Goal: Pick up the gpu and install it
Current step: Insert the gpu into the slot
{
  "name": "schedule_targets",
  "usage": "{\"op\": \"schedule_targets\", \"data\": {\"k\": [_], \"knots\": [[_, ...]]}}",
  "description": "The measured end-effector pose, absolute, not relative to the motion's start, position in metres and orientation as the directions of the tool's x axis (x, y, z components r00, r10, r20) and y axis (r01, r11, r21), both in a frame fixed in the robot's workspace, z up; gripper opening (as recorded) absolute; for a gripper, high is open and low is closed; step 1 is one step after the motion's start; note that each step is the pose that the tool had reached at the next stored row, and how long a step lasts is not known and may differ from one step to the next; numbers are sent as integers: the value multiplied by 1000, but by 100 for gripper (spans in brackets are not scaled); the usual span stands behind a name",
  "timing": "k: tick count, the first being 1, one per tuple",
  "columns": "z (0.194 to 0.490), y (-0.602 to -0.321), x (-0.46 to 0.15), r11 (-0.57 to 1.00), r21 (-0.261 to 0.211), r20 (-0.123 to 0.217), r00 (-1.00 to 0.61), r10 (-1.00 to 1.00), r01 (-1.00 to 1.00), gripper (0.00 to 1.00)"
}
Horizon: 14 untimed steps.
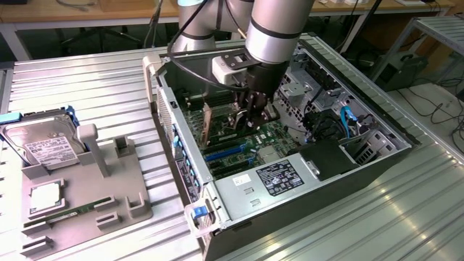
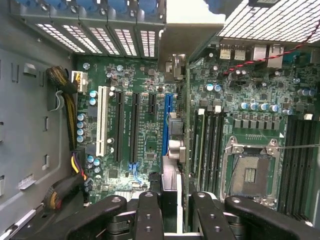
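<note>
GPU (image 2: pixel 182 135) hangs edge-on in my claw (image 2: pixel 170 210), pinched between the two fingers (image 2: pixel 149 215), bracket end toward the case's rear wall. In the exterior view the card (image 1: pixel 206 125) stands upright inside the case (image 1: pixel 377 163), at about nine o'clock from my claw (image 1: pixel 250 122), just over the motherboard (image 1: pixel 268 138). Right below runs the blue slot (image 2: pixel 165 120); the black slots (image 2: pixel 134 125) lie beside it, the white one (image 2: pixel 102 125) further off. Further on sits the bare CPU socket (image 2: pixel 250 175). My worry: if the card's edge is off the blue slot or tilted, pressing could jam it or bend the bracket. Cables (image 2: pixel 65 95) at the case wall look well apart.
</note>
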<state>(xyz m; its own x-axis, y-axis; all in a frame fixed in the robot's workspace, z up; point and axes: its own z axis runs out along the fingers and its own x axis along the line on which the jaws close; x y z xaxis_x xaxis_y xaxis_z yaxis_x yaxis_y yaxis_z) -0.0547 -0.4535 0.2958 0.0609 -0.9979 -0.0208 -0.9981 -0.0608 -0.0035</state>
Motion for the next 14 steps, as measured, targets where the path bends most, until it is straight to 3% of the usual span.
{"op": "schedule_targets", "data": {"k": [14], "knots": [[262,-453,-54,-13,4,-19,13,-1000,-1000,28]]}}
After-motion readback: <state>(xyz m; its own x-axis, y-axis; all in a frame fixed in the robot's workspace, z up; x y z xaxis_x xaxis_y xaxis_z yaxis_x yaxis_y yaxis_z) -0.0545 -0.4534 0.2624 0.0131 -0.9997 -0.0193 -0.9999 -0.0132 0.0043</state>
